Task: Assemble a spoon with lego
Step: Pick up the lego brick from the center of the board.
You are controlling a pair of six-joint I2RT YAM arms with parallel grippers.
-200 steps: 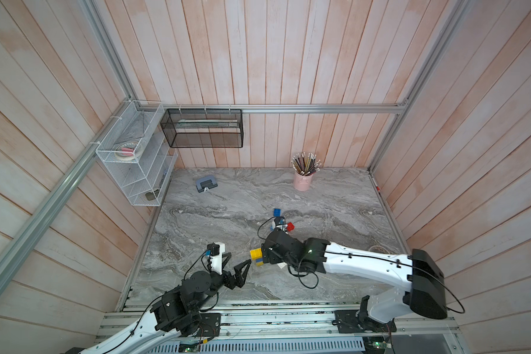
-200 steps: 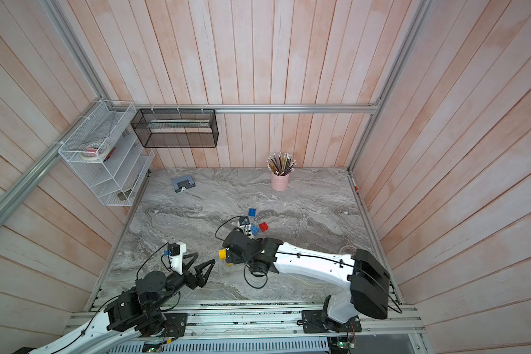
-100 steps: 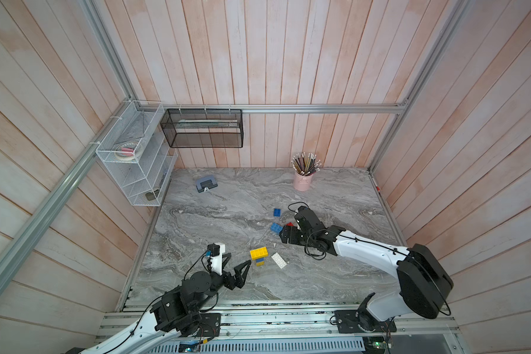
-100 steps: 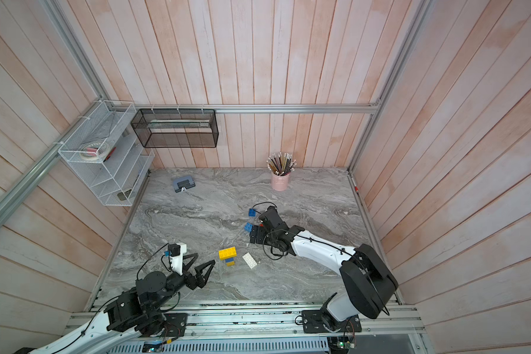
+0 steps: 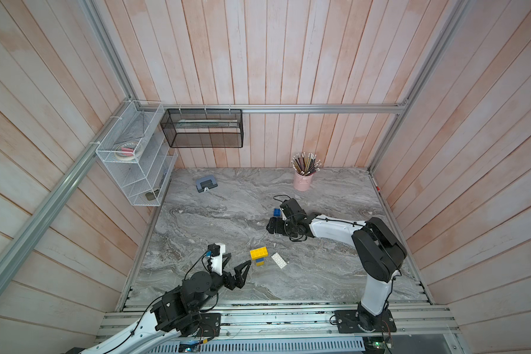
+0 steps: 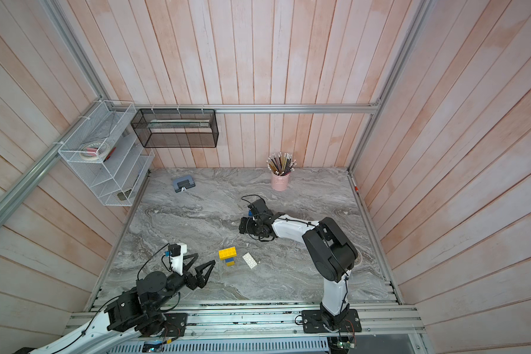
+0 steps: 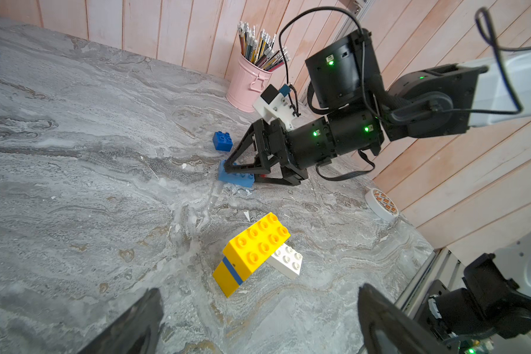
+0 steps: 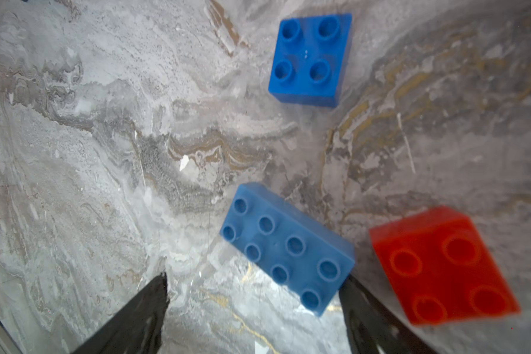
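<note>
The part-built spoon (image 5: 258, 254) (image 6: 227, 254) is a yellow oblong brick on a yellow-and-blue stack, standing upright on the marble (image 7: 252, 245). A white oblong brick (image 5: 279, 260) (image 7: 288, 260) lies beside it. My left gripper (image 5: 238, 260) (image 7: 258, 321) is open and empty just short of them. My right gripper (image 5: 272, 226) (image 8: 255, 306) is open, low over a loose light-blue oblong brick (image 8: 285, 248) (image 7: 235, 177), one finger beside the brick's end. A red square brick (image 8: 442, 266) lies outside that finger. A dark-blue square brick (image 8: 310, 58) (image 5: 276, 212) sits further off.
A pink cup of pencils (image 5: 302, 180) and a blue-grey hole punch (image 5: 206, 184) stand near the back wall. A white wire shelf (image 5: 135, 159) and a black mesh basket (image 5: 203, 128) hang at the back left. A tape roll (image 7: 380, 203) lies by the right wall.
My right arm has left the yellow stack and white brick at the front and swung back over the blue and red bricks. Its jaws have narrowed slightly. The left arm has not moved.
</note>
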